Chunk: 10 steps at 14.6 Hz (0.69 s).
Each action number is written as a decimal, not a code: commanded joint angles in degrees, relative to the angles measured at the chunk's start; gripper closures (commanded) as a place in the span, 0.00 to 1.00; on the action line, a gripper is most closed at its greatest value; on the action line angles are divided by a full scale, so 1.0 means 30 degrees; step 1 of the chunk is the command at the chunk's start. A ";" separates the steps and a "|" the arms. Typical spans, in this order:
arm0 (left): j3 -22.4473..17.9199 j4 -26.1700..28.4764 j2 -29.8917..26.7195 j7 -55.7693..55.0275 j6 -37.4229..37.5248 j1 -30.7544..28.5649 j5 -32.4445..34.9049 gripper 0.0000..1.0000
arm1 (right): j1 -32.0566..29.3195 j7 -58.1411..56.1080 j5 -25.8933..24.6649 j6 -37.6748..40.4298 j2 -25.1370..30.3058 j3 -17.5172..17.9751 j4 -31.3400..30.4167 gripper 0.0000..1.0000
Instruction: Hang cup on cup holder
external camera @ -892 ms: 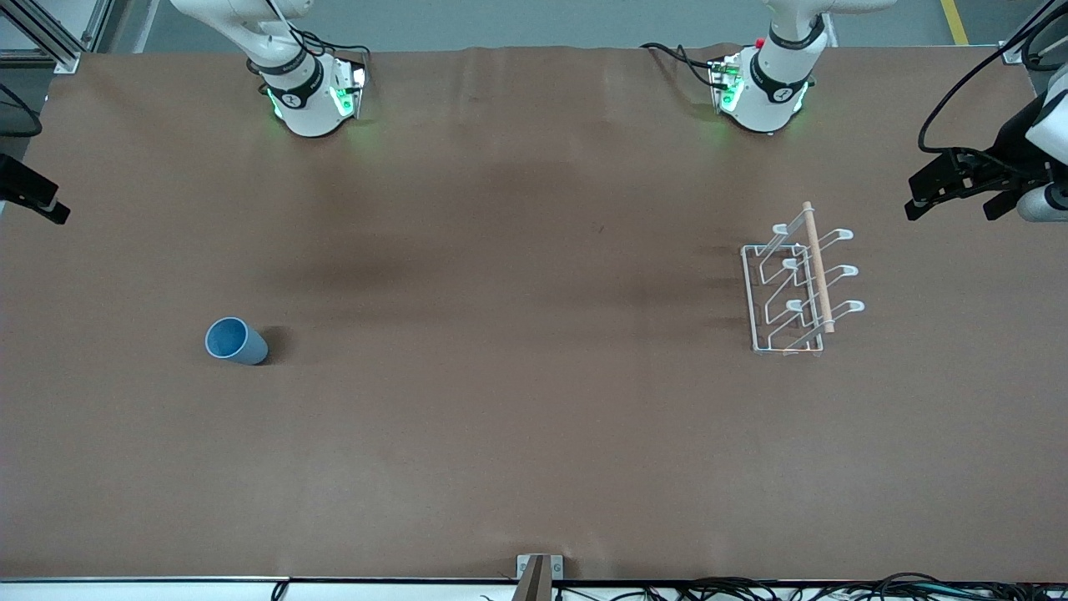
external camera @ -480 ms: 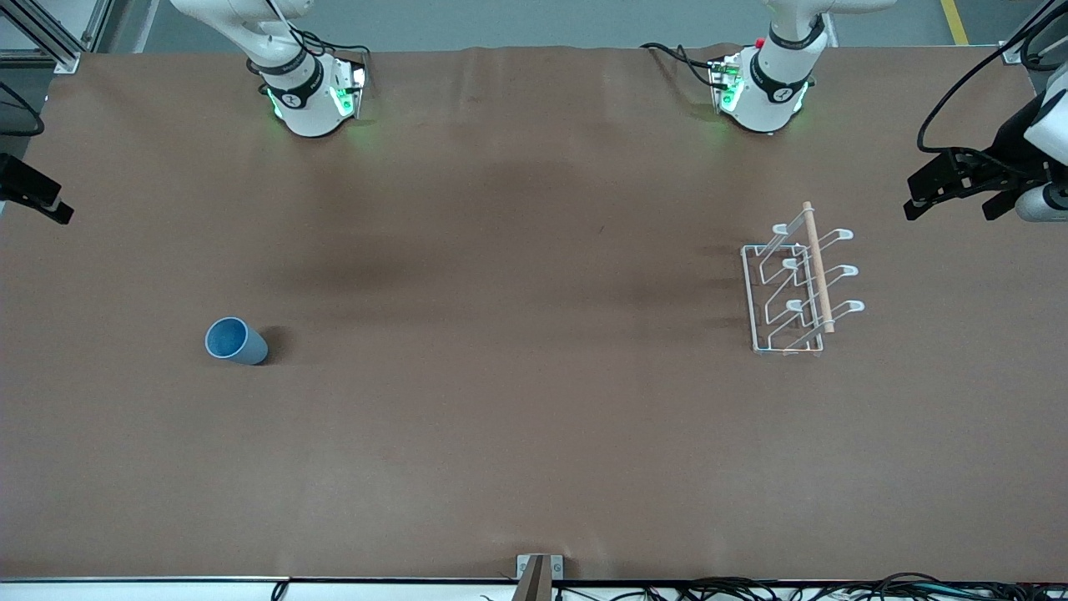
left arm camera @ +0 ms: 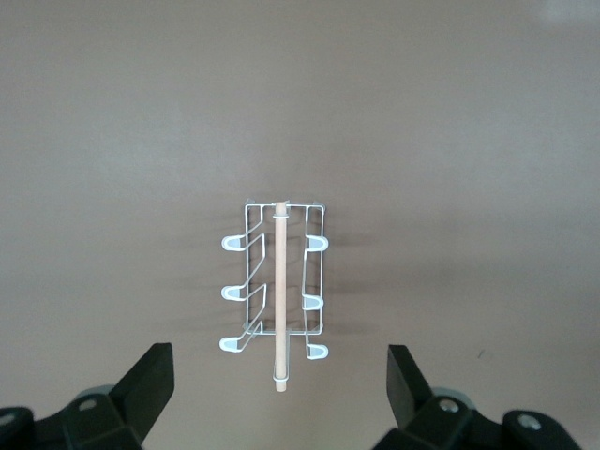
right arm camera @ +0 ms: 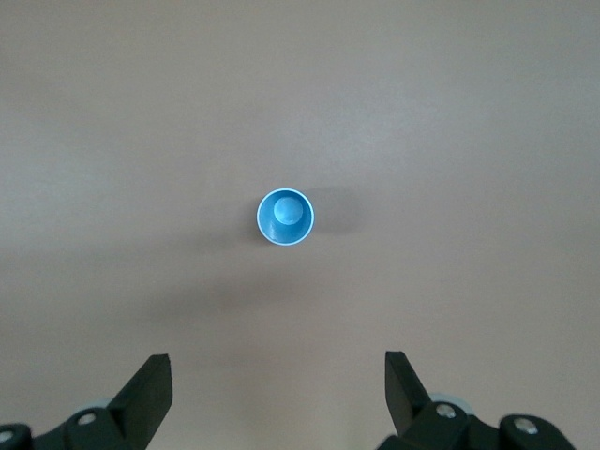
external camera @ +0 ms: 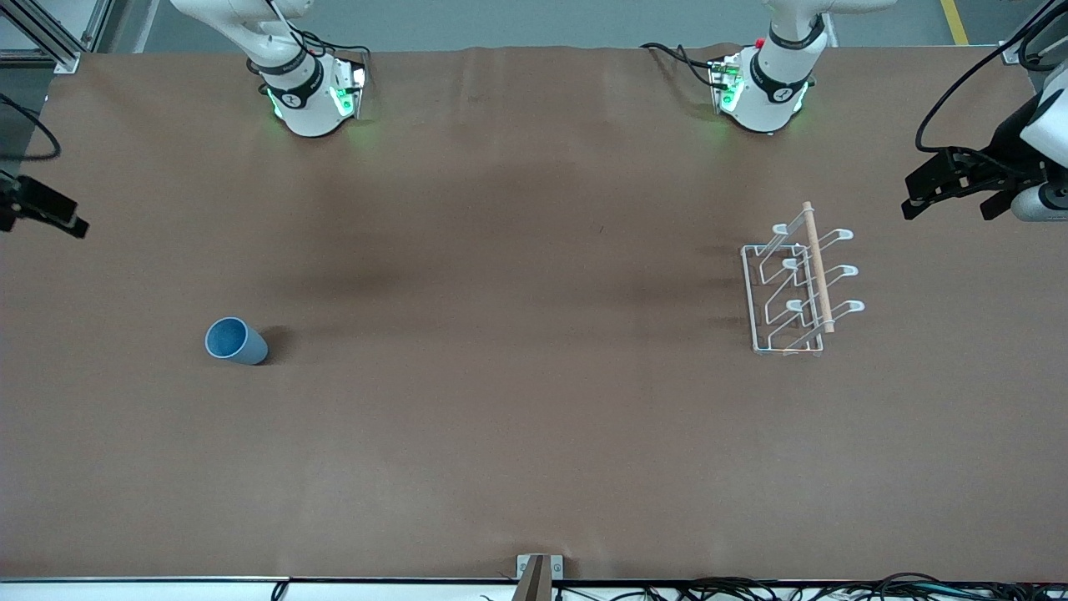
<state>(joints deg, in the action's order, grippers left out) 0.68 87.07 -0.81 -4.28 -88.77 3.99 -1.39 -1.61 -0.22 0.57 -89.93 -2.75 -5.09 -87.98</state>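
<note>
The light-blue cup (external camera: 236, 340) stands upright with its mouth up, toward the right arm's end of the table. It also shows in the right wrist view (right arm camera: 285, 217), straight below the camera. The white wire cup holder (external camera: 797, 288) with its wooden dowel stands toward the left arm's end. It also shows in the left wrist view (left arm camera: 277, 291). My right gripper (external camera: 58, 219) is open and empty, high over the table's edge, apart from the cup; its jaws frame bare table (right arm camera: 277, 360). My left gripper (external camera: 949, 209) is open and empty, high beside the holder (left arm camera: 280, 352).
The two arm bases (external camera: 309, 92) (external camera: 763, 88) stand at the table's edge farthest from the front camera. A small metal bracket (external camera: 538, 572) and cables lie along the edge nearest to it. Brown table cover (external camera: 517, 376) spans between the cup and the holder.
My right gripper has moved a little inward over the table's end. My left gripper has not moved. The cup and the holder have not moved.
</note>
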 commanded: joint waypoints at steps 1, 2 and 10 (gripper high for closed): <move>-0.0050 -0.0136 0.0006 0.0107 0.0264 0.0017 -0.0095 0.00 | 0.0010 -0.0334 -0.0015 -0.2327 -0.1366 -0.0030 -0.1428 0.00; -0.0050 -0.0136 0.0006 0.0223 0.0264 -0.0012 -0.0095 0.00 | -0.0077 -0.1004 -0.0044 -0.3585 -0.1688 -0.0059 -0.2278 0.00; -0.0079 -0.0077 0.0211 0.0342 0.0060 -0.0071 -0.0095 0.00 | -0.0809 -0.3787 -0.0015 -1.2434 -0.5028 -0.0148 -0.7347 0.00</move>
<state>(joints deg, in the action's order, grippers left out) 0.61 87.21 -0.45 -4.25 -88.72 3.86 -1.39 -2.68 -8.11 0.51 -121.93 -17.02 -5.94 -105.69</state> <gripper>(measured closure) 0.000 0.000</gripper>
